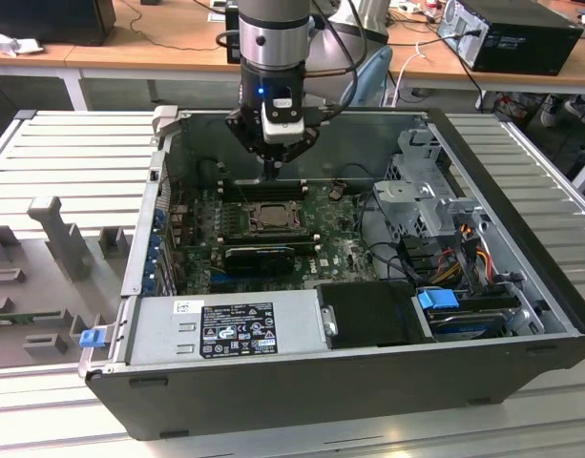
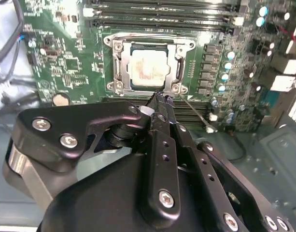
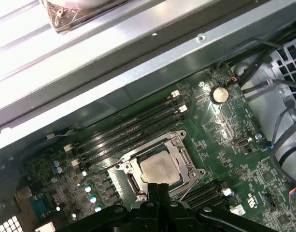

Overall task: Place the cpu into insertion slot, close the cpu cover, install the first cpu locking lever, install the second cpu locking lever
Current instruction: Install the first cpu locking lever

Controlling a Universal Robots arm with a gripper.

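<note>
Cpu (image 2: 148, 67) sits flat near the motherboard's (image 2: 65, 63) middle, framed by the lowered cpu cover (image 2: 122, 72). We see the gripper (image 2: 160, 99) with jaws pressed together, tips just beside the cover's edge.

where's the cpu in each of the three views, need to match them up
Exterior view: the cpu sits mid-motherboard in the open case, under the gripper.
Second wrist view: the cpu is framed by the silvery cpu cover, just beyond the gripper's tip.
First wrist view: the cpu lies in that same frame, right by the gripper's tip.
Shared landmark: the long black memory slots run alongside the socket in all three.
</note>
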